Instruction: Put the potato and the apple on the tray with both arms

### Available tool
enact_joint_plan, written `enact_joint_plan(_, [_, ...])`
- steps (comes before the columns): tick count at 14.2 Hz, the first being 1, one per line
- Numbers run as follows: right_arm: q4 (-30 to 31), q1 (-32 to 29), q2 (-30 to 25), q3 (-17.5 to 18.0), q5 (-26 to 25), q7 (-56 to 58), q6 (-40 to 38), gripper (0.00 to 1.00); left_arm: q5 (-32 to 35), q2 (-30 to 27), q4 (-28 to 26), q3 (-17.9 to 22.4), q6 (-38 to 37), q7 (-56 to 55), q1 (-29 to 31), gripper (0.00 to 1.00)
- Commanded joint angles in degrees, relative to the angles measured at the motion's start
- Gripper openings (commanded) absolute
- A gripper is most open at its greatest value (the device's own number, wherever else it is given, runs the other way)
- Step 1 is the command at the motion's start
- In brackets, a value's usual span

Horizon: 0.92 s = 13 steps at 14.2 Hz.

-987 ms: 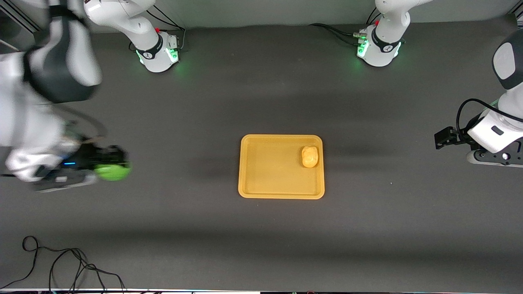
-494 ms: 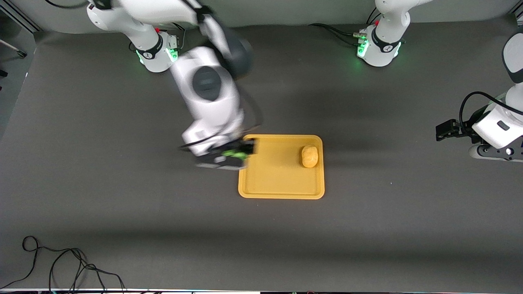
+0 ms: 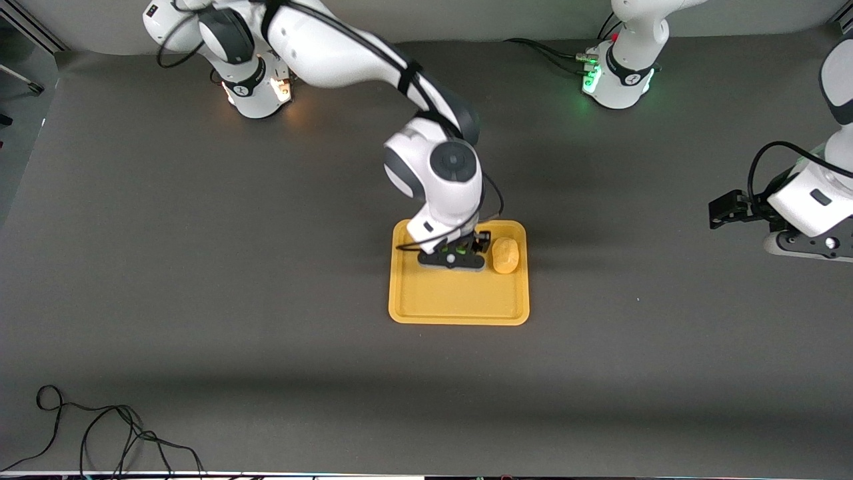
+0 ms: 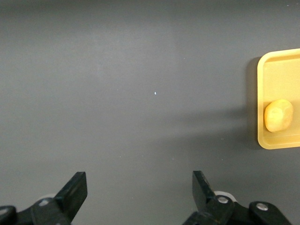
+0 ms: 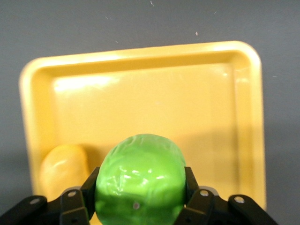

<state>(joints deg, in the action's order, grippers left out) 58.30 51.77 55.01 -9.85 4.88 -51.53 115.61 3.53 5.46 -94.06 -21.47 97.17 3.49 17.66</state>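
1. Front view: tray (image 3: 458,307) lies mid-counter (image 3: 200,333).
2. Potato (image 3: 506,256) rests in the tray, at the end toward the left arm.
3. Right hand (image 3: 460,252) is over the tray, just beside the potato, clamped on the apple (image 5: 139,185).
4. Left hand (image 4: 139,194) waits over bare counter at its own end, fingers apart, holding nothing.

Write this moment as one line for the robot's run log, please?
right gripper: shut on apple, over tray | potato: in tray, beside apple | left gripper: open, waiting off tray | apple not yet released
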Motion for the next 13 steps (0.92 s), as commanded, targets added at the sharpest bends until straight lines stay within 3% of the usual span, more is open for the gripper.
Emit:
enact_joint_plan(1, [-3.3, -0.6, 4.5, 0.2, -1.6, -1.4, 1.5, 0.34, 0.9, -0.2, 1.5, 0.5, -1.4, -0.4, -0.6, 1.00])
enact_joint_plan(4, [-3.3, -0.8, 6.5, 0.2, -1.5, -1.6, 4.3, 0.34, 1.7, 0.2, 2.0, 2.6, -1.4, -0.2, -3.0, 1.00])
enact_joint_plan(7, [-2.5, -0.9, 7.1, 0.3, -1.5, -1.6, 6.3, 0.35, 1.8, -0.1, 2.2, 23.3, -1.4, -0.8, -23.8, 1.00])
enact_joint_plan(11, [-2.4, -1.5, 7.8, 0.2, -1.5, -1.6, 7.5, 0.40, 1.7, -0.2, 2.3, 22.4, -1.5, -0.1, -22.3, 1.00])
enact_joint_plan(12, [-2.4, -1.6, 7.8, 0.3, -1.5, -1.6, 7.5, 0.72, 1.7, -0.2, 2.3, 22.3, -1.5, -0.1, -22.5, 1.00])
enact_joint_plan(13, [-2.4, -1.6, 7.7, 0.2, -1.4, -2.1, 7.4, 0.92, 1.7, -0.2, 2.3, 22.3, -1.8, -0.4, -22.7, 1.00])
